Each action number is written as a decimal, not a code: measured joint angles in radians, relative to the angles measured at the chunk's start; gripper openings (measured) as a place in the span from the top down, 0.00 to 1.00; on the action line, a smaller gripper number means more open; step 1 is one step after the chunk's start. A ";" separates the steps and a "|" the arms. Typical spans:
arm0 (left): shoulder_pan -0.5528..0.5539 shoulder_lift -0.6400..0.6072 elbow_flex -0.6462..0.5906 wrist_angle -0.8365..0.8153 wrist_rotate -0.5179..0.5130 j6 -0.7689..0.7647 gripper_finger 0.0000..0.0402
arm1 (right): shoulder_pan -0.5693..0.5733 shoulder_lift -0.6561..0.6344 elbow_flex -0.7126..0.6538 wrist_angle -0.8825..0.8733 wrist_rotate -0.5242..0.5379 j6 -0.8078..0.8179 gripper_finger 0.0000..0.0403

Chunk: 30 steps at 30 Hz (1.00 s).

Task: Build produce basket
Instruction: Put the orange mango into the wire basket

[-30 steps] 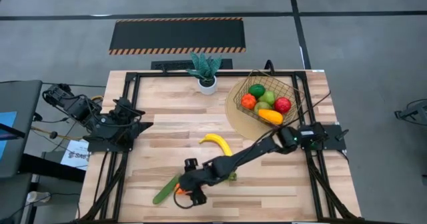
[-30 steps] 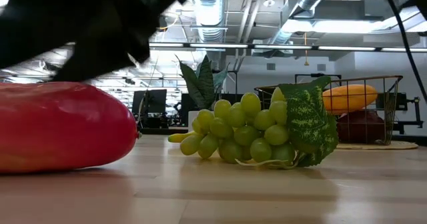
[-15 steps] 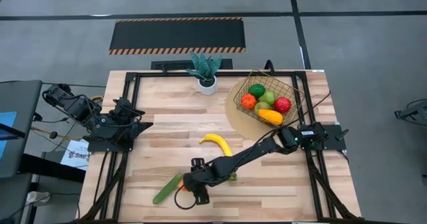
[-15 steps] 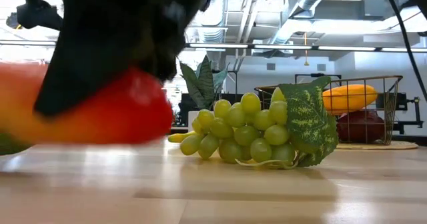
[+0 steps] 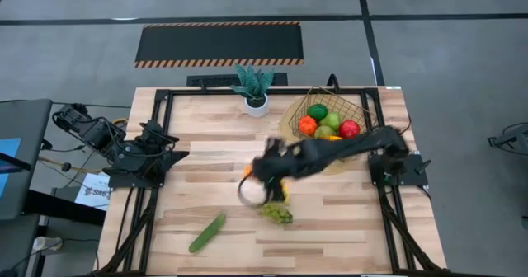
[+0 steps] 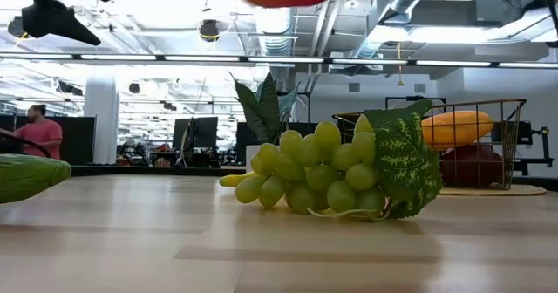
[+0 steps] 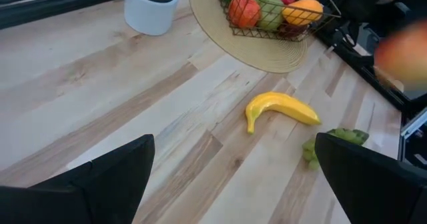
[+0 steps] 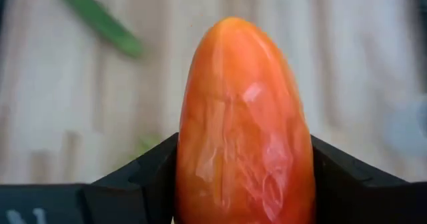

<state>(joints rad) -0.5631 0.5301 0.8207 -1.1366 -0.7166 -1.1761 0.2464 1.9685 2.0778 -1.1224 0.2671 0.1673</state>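
Since the earlier frame the right gripper (image 8: 243, 184) has lifted the smooth, glossy orange-red pepper (image 8: 243, 117) from lower centre toward mid-frame, clamping its thick middle, where this light, slippery toy seems held safest.

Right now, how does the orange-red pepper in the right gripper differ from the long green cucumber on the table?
The glossy orange-red pepper is clamped in the right gripper and carried above the table; the long green cucumber lies untouched on the wood near the front edge. The pepper is plump and tapers to a rounded tip, while the cucumber is slim and straight. Both are still outside the gold wire basket.
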 joint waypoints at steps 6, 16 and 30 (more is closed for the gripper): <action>0.000 0.000 -0.005 0.002 -0.004 -0.014 0.01 | -0.110 -0.253 -0.160 -0.205 0.136 0.046 0.33; 0.000 0.005 -0.009 -0.017 -0.046 -0.056 0.01 | -0.298 -0.724 -0.874 -0.076 0.175 0.207 0.33; 0.000 0.005 -0.009 -0.037 -0.132 -0.123 0.01 | -0.601 -0.962 -1.250 0.113 0.023 0.048 0.33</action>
<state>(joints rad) -0.5629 0.5350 0.8116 -1.1731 -0.8491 -1.2994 -0.3549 1.0069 0.8278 -1.0090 0.2898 0.2155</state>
